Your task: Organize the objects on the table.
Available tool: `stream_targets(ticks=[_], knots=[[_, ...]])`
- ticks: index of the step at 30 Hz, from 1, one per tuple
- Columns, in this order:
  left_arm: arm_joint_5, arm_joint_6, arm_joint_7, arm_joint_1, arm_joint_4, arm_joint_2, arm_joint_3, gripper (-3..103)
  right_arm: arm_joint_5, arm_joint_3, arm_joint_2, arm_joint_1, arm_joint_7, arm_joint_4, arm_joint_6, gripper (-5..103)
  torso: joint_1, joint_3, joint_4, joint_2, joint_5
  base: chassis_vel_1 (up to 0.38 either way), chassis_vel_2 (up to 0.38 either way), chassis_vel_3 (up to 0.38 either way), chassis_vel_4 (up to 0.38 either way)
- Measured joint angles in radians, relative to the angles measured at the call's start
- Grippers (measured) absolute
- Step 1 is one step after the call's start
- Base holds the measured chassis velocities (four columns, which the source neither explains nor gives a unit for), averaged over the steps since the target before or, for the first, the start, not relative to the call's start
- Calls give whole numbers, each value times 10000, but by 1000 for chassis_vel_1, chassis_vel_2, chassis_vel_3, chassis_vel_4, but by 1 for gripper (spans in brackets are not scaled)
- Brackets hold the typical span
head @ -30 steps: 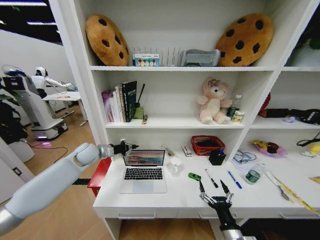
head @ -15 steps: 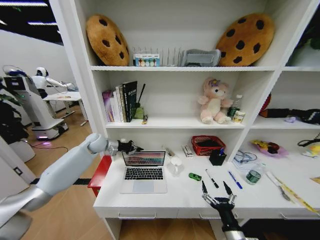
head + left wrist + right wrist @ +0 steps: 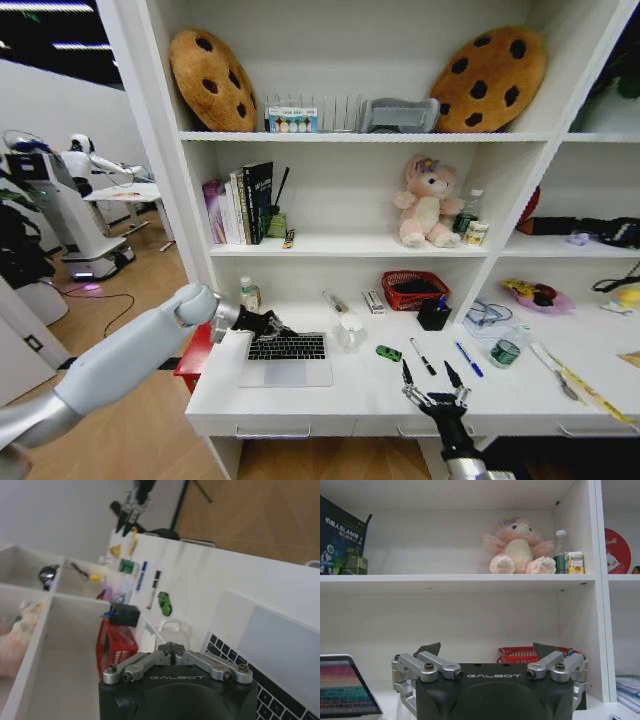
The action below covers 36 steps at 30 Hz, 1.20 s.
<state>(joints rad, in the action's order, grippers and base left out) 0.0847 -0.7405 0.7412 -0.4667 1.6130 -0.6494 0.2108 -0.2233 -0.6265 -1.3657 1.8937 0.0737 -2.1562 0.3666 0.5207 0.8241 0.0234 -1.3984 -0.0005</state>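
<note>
left gripper (image 3: 262, 324) on laptop (image 3: 287, 358) lid

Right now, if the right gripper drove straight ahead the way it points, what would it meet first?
Probably the shelf's white back panel, beyond the right gripper and its open fingers; depth is hard to judge.

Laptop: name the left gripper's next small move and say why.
Probably press the lid down onto the keyboard. The left gripper rests at the laptop's back edge, the keyboard lies uncovered, and the right wrist view shows the lid lit and tilted up. The right gripper hovers open at the table's front.
</note>
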Motion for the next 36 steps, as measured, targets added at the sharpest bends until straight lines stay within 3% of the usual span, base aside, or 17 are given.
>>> stream_targets(ticks=[1, 4, 7, 9, 11, 13, 15, 17, 20, 25, 27, 29, 30, 32, 33, 35, 36], knots=[[0, 0, 0, 0, 0, 0, 0, 0, 0, 0, 0, 0, 0, 0, 0, 100, 0, 0, 0, 0, 0, 0, 0, 0, 0], [-1844, 2363, -1657, -1400, 790, 1026, -930, 0, -2, 11, -4, 17, 65, 4, -16, 100, -1, -1, -7, 0, 5, 0, 0, 0, 0], [-1717, 3148, -1870, -2024, 1161, 1297, -1725, 0, 1, 52, -19, 18, 76, 10, -32, 100, -2, -2, -9, -1, 7, 0, 0, 0, 0], [-1429, 3126, -1855, -2139, 1135, 1298, -1911, 0, 15, 74, -31, 15, 76, 11, -37, 100, -3, -3, -6, -2, 7, 0, 0, 0, 0], [-692, 2689, -1697, -2213, 854, 1141, -2118, 0, 52, 112, -58, 13, 77, 11, -43, 100, -2, -2, -4, -1, 6, 0, 0, 0, 0], [964, 1635, -1325, -2215, 443, 783, -2410, 0, 89, 147, -93, 14, 78, 0, -46, 100, -1, -1, 1, -1, 3, 0, 0, 0, 0], [1323, 1237, -1150, -2172, 327, 668, -2466, 0, 95, 148, -97, 18, 78, -5, -46, 100, -1, -1, -2, -1, 6, 0, 0, 0, 0], [2449, -184, -461, -1953, -46, 101, -2603, 0, 107, 145, -100, 47, 76, -33, -42, 100, -1, -1, -3, -1, 5, 0, 0, 0, 0], [3312, -782, -469, -2038, 147, -125, -2644, 0, 94, 82, -96, 97, 77, -44, -1, 100, 2, 1, 5, 0, 0, 0, 0, 0, 0], [2574, -738, -790, -2897, 657, 27, -2680, 0, 70, 51, -98, 108, 113, -42, 45, 100, 0, 0, -1, -1, 8, 0, 0, 0, 0], [1043, 398, -1599, -3732, 724, 494, -2879, 0, 69, 74, -100, 91, 123, -76, 34, 100, 1, 0, 0, 0, -1, 0, 0, 0, 0], [-1590, 2814, -3123, -5411, 1699, 1290, -3524, 0, 68, 80, -120, 89, 154, -93, 27, 100, 0, 0, -11, 0, 11, 0, 0, 0, 0], [-1590, 2814, -3123, -5411, 1699, 1290, -3524, 0, 68, 80, -120, 89, 154, -93, 27, 100, 0, 0, -11, 0, 11, 0, 0, 0, 0], [-3986, 4278, -4696, -6984, 2696, 1301, -4480, 0, 58, 65, -159, 99, 257, -72, 27, 100, -1, -2, -10, -1, 5, 0, 0, 0, 0], [-3986, 4278, -4696, -6984, 2696, 1301, -4480, 0, 58, 65, -159, 99, 257, -72, 27, 100, -1, -2, -10, -1, 5, 0, 0, 0, 0], [-5046, 5243, -6168, -7954, 3279, 1005, -5242, 0, 14, 63, -123, 105, 336, -32, 1, 100, -1, -2, 0, -1, 6, 0, 0, 0, 0], [-5775, 5982, -7507, -8453, 3675, 722, -5575, 0, -11, 92, -62, 83, 377, -29, -59, 100, -1, -2, -1, -2, 6, 0, 0, 0, 0]])
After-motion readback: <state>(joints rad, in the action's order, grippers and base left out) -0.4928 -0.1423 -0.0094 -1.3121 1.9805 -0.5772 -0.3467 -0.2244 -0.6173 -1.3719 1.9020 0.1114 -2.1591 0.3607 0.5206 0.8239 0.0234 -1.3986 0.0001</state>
